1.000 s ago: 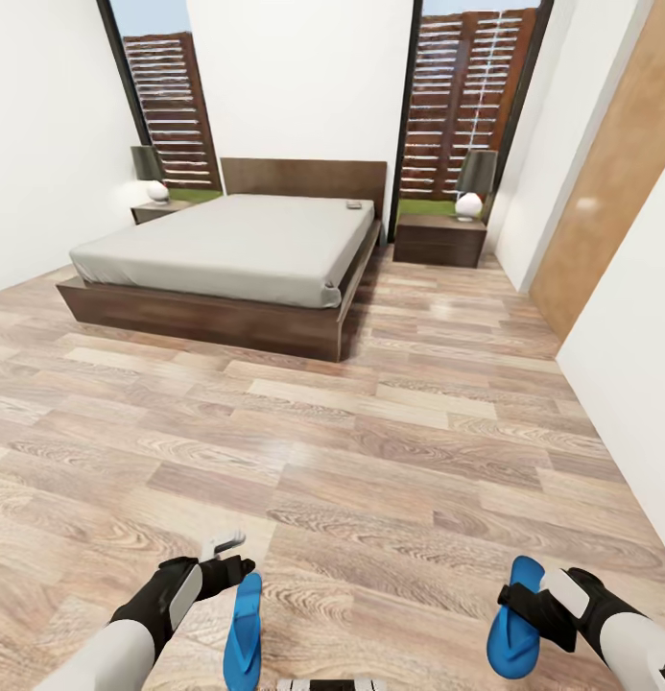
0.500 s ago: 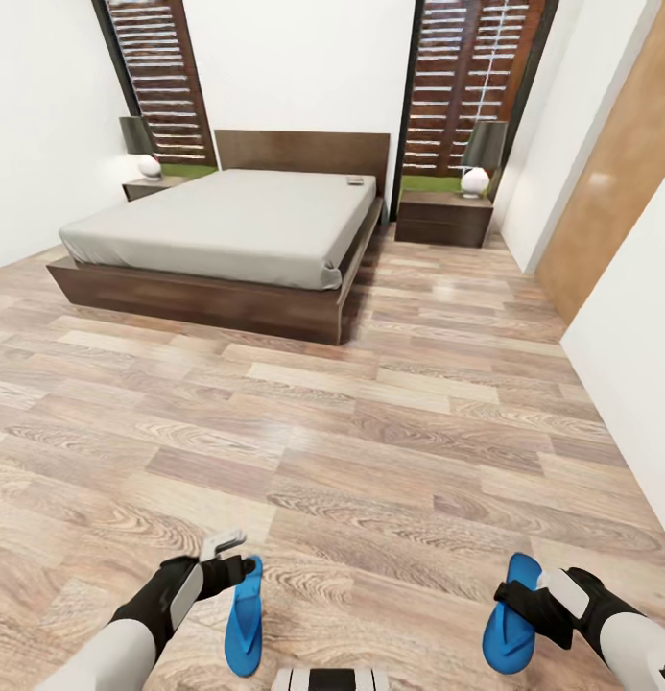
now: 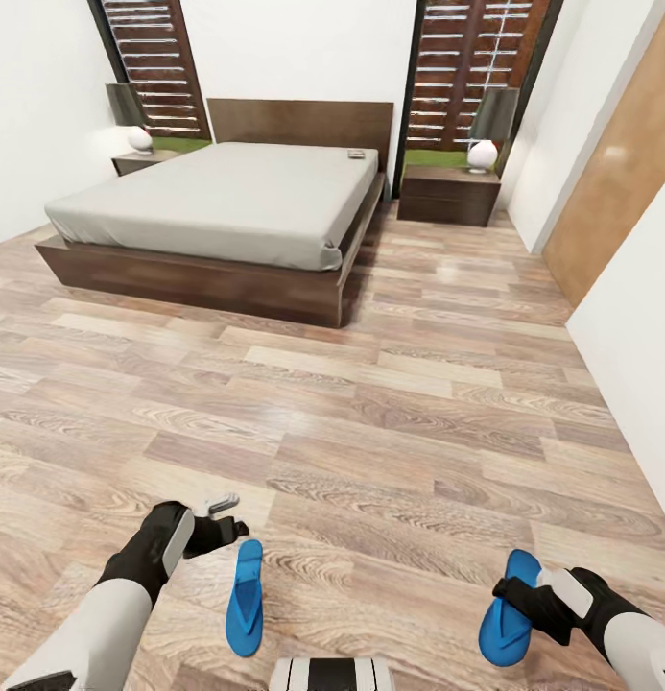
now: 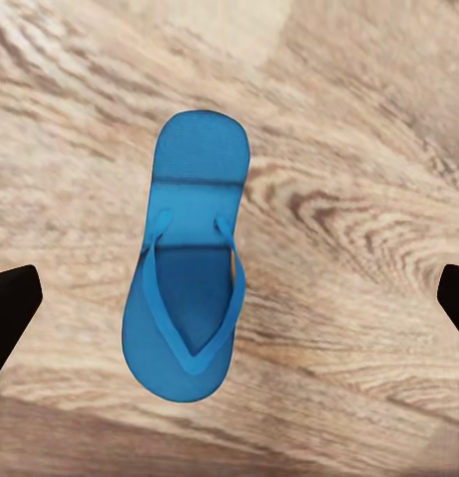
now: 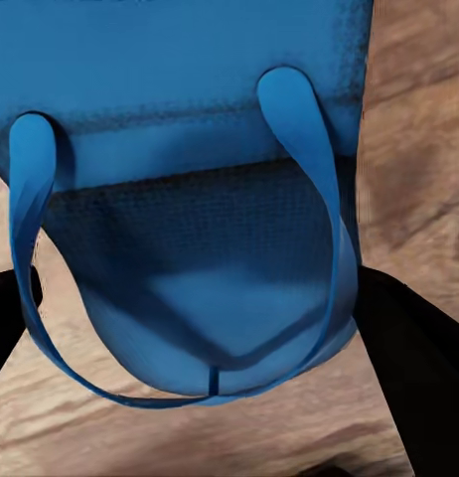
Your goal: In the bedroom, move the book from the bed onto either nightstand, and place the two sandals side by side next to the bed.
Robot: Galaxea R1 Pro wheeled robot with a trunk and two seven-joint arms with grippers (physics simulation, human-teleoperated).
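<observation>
Left end effector [image 3: 220, 516] spread, empty, above left sandal [image 3: 244, 596] flat on floor [image 3: 390, 422]. Right end effector [image 3: 522, 607] pinching right sandal [image 3: 510, 607]. Bed [image 3: 217, 197] well ahead.

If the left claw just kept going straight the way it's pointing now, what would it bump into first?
Probably the blue sandal on the wooden floor: the left gripper looks straight at it between open fingers, though depth is unclear.

The left gripper [image 3: 228, 513] now stands open and apart from the left sandal [image 3: 244, 609]; that sandal lies flat on the wooden floor [image 3: 390, 451]. The head camera has tilted down, so the bed [image 3: 217, 202] sits higher in view.
</observation>
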